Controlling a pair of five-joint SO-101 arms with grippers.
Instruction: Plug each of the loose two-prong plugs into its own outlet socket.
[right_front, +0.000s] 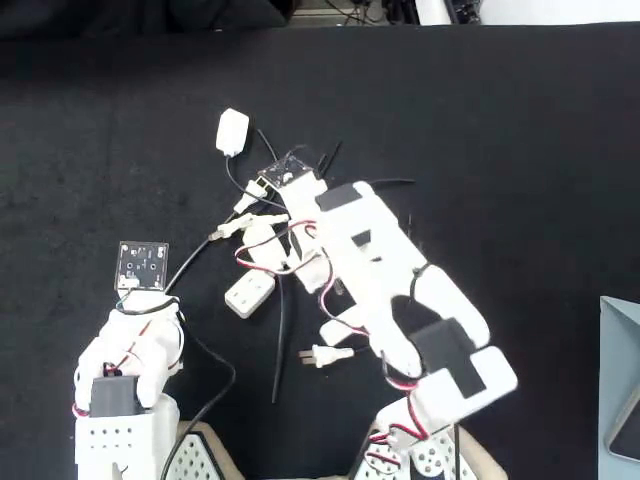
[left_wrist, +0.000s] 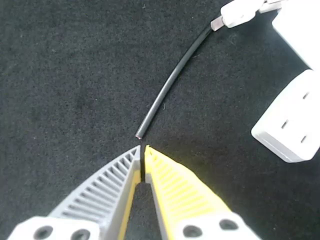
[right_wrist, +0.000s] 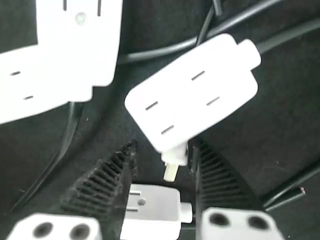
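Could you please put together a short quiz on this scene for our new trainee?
1. True or false: the left gripper is wide open.
2. How many slots show on the face of the outlet socket nearest the right gripper? A two, B four, C six.
3. Fill in: the cable ending just ahead of the left gripper is ___ in colour.
Key: 1 false; 2 B; 3 black.

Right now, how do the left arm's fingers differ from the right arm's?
The left arm's fingers are one grey and one yellow; the right arm's fingers are both black. The left pair is pressed together, the right pair spread apart. The left tips sit by the end of a black cable; a white socket block lies at the right tips. Both pairs are ribbed and pointed.
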